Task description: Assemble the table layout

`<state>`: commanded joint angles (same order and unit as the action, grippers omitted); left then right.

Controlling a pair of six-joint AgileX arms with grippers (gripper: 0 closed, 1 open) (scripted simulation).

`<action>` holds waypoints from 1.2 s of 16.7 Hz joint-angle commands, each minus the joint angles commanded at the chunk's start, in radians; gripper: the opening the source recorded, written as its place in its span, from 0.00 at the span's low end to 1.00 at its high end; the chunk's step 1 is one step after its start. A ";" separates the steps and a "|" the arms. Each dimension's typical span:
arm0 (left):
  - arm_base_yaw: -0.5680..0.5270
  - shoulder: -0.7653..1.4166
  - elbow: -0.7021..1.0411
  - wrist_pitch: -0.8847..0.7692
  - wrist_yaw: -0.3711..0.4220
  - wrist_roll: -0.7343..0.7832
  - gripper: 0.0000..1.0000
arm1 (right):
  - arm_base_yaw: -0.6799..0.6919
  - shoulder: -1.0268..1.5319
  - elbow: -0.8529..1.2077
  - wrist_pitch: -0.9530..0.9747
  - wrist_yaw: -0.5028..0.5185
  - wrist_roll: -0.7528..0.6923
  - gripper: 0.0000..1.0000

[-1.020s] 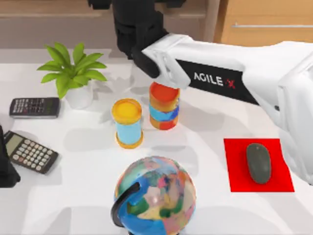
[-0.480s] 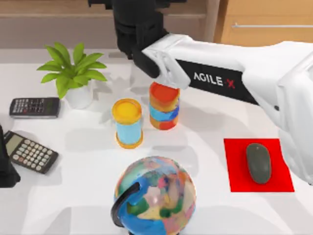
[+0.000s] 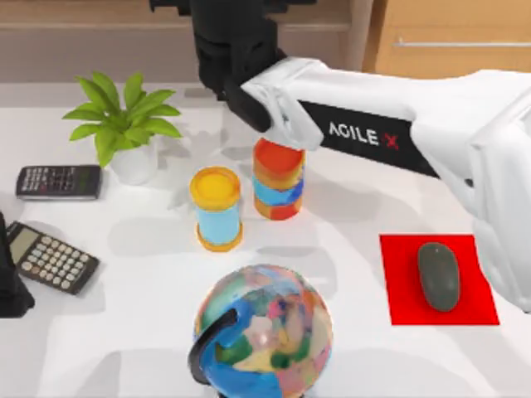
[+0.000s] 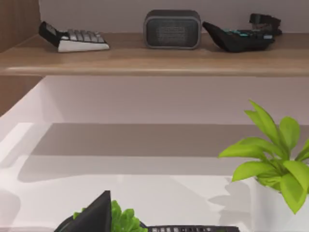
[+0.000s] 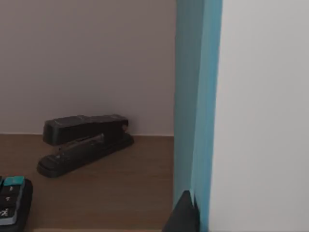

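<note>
The white table (image 3: 357, 207) holds a potted green plant (image 3: 124, 133), an orange-topped blue cup (image 3: 216, 207), a striped red, orange and blue cup (image 3: 278, 178) and a colourful globe (image 3: 264, 330). My right arm reaches from the right side across the table. Its black gripper (image 3: 228, 50) hangs over the wooden shelf behind the striped cup. In the right wrist view a tall blue-edged white slab (image 5: 241, 111) stands close in front, beside a black stapler (image 5: 84, 140) on the shelf. My left gripper (image 3: 8, 286) is parked at the table's left edge.
Two calculators (image 3: 58, 181) (image 3: 50, 259) lie at the left. A grey mouse (image 3: 438, 275) rests on a red mat (image 3: 402, 286) at the right. A light wooden cabinet (image 3: 448, 37) stands at the back right. The shelf carries a speaker (image 4: 172, 29) and keypads.
</note>
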<state>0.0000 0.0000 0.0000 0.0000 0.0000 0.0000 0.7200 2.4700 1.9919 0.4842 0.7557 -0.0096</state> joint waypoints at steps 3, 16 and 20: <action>0.000 0.000 0.000 0.000 0.000 0.000 1.00 | 0.004 -0.002 0.000 0.000 0.000 0.001 0.00; 0.000 0.000 0.000 0.000 0.000 0.000 1.00 | 0.057 -0.143 -0.192 0.049 0.052 0.003 0.00; 0.000 0.000 0.000 0.000 0.000 0.000 1.00 | 0.045 -0.155 -0.206 0.046 0.028 0.020 0.00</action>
<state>0.0000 0.0000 0.0000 0.0000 0.0000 0.0000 0.7652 2.3147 1.7861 0.5299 0.7833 0.0106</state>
